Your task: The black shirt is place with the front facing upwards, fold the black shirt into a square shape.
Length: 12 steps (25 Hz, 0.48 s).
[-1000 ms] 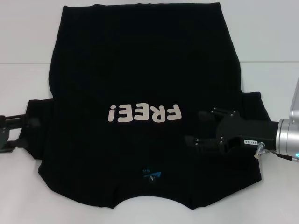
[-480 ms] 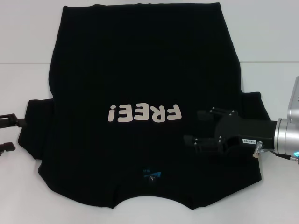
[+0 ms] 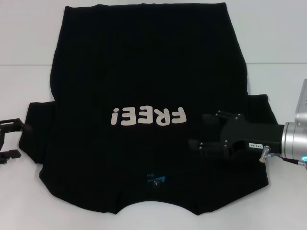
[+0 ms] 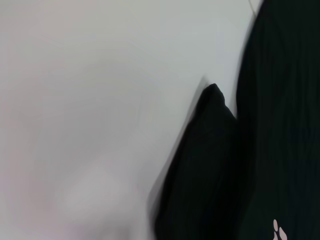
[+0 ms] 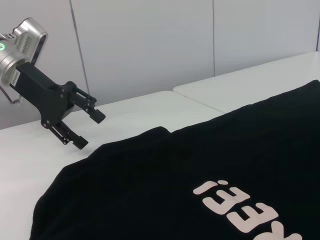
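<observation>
The black shirt (image 3: 144, 72) lies flat on the white table (image 3: 24, 38), front up, with its pale "FREE!" lettering (image 3: 146, 116) and blue neck tag (image 3: 156, 178) near me. My left gripper (image 3: 21, 140) is open and empty at the table's left, with one fingertip over the edge of the shirt's left sleeve (image 3: 38, 129). The right wrist view shows it (image 5: 91, 130) hovering open above the table beside the shirt (image 5: 200, 165). My right gripper (image 3: 197, 130) is open over the shirt's right side, right of the lettering. The left wrist view shows the sleeve (image 4: 210, 165).
The white table has a seam (image 3: 273, 63) running across behind the shirt's middle. The shirt's right sleeve (image 3: 261, 110) lies spread beside my right arm. A pale wall (image 5: 150, 45) stands behind the table.
My left gripper has drawn back leftward at the left sleeve's edge and still has one fingertip over it. The right gripper and the shirt have hardly moved.
</observation>
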Tool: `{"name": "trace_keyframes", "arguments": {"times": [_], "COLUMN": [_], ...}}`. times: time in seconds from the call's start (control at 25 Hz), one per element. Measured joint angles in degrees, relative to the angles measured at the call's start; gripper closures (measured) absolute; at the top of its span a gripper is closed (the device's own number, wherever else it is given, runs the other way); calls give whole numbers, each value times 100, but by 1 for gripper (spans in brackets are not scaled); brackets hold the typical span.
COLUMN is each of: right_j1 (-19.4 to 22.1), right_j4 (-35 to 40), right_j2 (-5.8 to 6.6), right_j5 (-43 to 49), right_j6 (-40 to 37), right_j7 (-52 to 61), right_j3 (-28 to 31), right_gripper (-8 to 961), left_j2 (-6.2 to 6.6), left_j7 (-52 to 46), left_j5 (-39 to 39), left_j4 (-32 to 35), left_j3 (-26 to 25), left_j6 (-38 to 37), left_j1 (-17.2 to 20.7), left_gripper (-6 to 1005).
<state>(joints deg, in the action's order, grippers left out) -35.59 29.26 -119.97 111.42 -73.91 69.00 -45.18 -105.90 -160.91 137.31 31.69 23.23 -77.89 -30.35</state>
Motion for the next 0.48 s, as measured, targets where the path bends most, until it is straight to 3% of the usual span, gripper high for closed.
{"name": "trace_keyframes", "arguments": {"times": [0.48], "right_j1": [0], "right_j4": [-2], "right_j2": [-9], "right_j5": [-22], "right_j6": [9], "right_j7": [-20], "right_j3": [0], "right_gripper": [13], "left_j2": [-85], "left_j7": [47], "left_j5": [69], "left_j4": [-9], "left_j3": [21], "left_j6": [300], "left_j1": [-18], "left_gripper": [174]}}
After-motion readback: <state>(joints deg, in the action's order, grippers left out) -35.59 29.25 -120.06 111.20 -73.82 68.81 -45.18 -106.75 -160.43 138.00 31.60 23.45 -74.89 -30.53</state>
